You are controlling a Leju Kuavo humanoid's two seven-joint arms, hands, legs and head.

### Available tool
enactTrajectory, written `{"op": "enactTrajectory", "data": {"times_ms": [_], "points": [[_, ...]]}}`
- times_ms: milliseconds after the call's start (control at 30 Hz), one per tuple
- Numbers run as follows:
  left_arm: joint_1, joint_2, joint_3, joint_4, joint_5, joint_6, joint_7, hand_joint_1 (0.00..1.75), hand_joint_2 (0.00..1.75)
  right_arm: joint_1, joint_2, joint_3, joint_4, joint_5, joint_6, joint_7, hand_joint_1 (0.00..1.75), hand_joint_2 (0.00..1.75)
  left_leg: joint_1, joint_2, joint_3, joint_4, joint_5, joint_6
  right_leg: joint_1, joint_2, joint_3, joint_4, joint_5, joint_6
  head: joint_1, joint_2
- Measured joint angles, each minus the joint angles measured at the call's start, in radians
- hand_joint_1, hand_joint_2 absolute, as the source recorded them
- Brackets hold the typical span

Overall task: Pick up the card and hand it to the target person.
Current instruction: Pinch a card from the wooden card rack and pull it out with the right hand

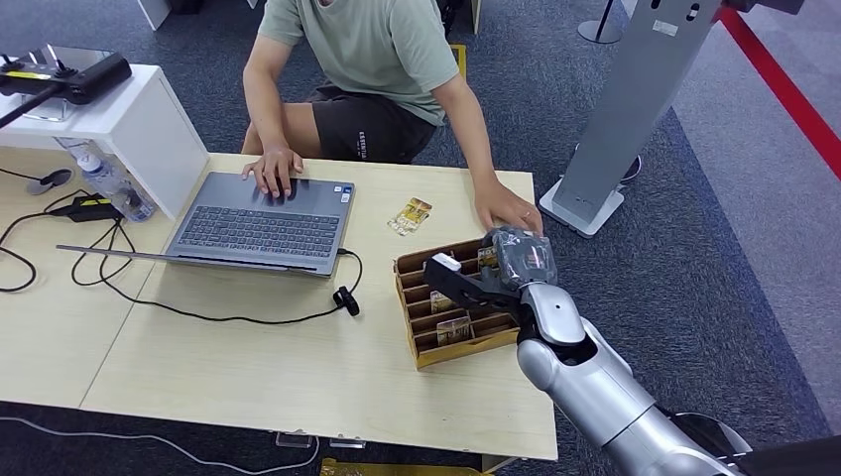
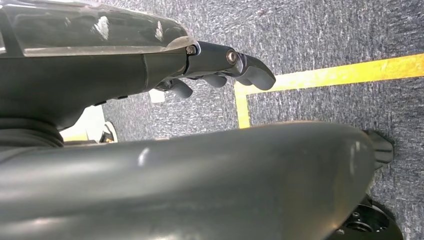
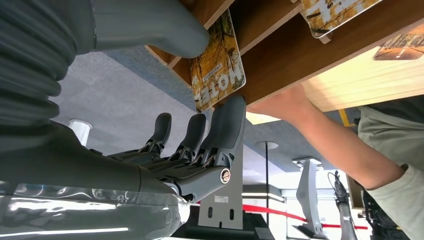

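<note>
The right arm enters the head view from 5 o'clock and extends over the worktop's (image 1: 298, 387) right edge. The right hand (image 1: 496, 270) sits above the wooden card box (image 1: 424, 349), wrist cover toward 12 o'clock and dark fingers pointing toward 9 o'clock across the box's upper slots. In the right wrist view the thumb (image 3: 150, 27) presses one face of a card (image 3: 218, 62) printed with autumn foliage and large white letters, and a finger (image 3: 227, 125) meets the card's lower edge from the other side. The card stands in an end slot of the box, pinched between thumb and finger; the remaining fingers are curled alongside, clear of it.

The left hand (image 2: 220, 67) hangs above grey carpet with yellow floor tape (image 2: 330, 75). Its fingers are loosely curled with nothing in them.

A person (image 1: 367, 59) sits at the worktop's 12 o'clock side. One of the person's hands (image 1: 273, 171) rests on the laptop (image 1: 263, 226), the other (image 1: 508, 210) lies flat on the worktop just beyond the box, partly covered by the robot's wrist. A second card (image 1: 410, 215) lies loose on the worktop between laptop and box.

In the head view the hand hides the gripped card and the box's upper right corner. The card's lettering reads inverted and is cut off at the slot wall.
</note>
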Motion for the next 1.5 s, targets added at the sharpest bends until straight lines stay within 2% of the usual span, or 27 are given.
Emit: {"op": "enactTrajectory", "data": {"times_ms": [500,633,833,933,1067,1233,1500], "points": [[0.001,0.000,0.000,0.000,0.002,0.000,0.000,0.00,0.00,-0.001,0.014,0.000,0.032,-0.008,-0.003,-0.013,0.82,1.75,0.000,0.000,0.000,0.000,0.000,0.000,0.000,0.000,0.000,0.000,0.000,0.000,0.000,0.000],[0.001,0.000,0.000,0.000,0.002,0.000,0.000,0.00,0.00,-0.002,0.015,0.000,0.041,-0.009,-0.010,-0.023,0.77,1.75,0.000,0.000,0.000,0.000,0.000,0.000,0.000,0.000,0.000,0.000,0.000,0.000,0.000,0.000],[0.001,0.000,0.000,0.000,0.002,-0.001,0.000,0.00,0.00,-0.002,0.020,0.000,0.049,-0.010,-0.018,-0.030,0.80,1.75,0.000,0.000,0.000,0.000,0.000,0.000,0.000,0.000,0.000,0.000,0.000,0.000,0.000,0.000],[0.001,0.000,0.000,0.000,0.002,-0.001,0.000,0.00,0.00,-0.002,0.022,0.000,0.054,-0.011,-0.019,-0.030,0.89,1.75,0.000,0.000,0.000,0.000,0.000,0.000,0.000,0.000,0.000,0.000,0.000,0.000,0.000,0.000],[0.001,0.000,0.000,0.000,0.002,-0.001,0.000,0.00,0.00,-0.002,0.023,0.000,0.057,-0.011,-0.023,-0.029,1.33,1.75,0.000,0.000,0.000,0.000,0.000,0.000,0.000,0.000,0.000,0.000,0.000,0.000,0.000,0.000],[0.001,0.000,0.000,0.000,0.002,-0.001,0.000,0.00,0.00,-0.002,0.023,-0.002,0.057,-0.011,-0.027,-0.029,1.45,1.75,0.000,0.000,0.000,0.000,0.000,0.000,0.000,0.000,0.000,0.000,0.000,0.000,0.000,0.000],[0.001,0.000,0.000,0.000,-0.001,0.000,0.000,0.00,0.00,-0.006,0.023,-0.008,0.059,-0.008,-0.031,-0.028,1.43,1.75,0.000,0.000,0.000,0.000,0.000,0.000,0.000,0.000,0.000,0.000,0.000,0.000,0.000,0.000]]}}
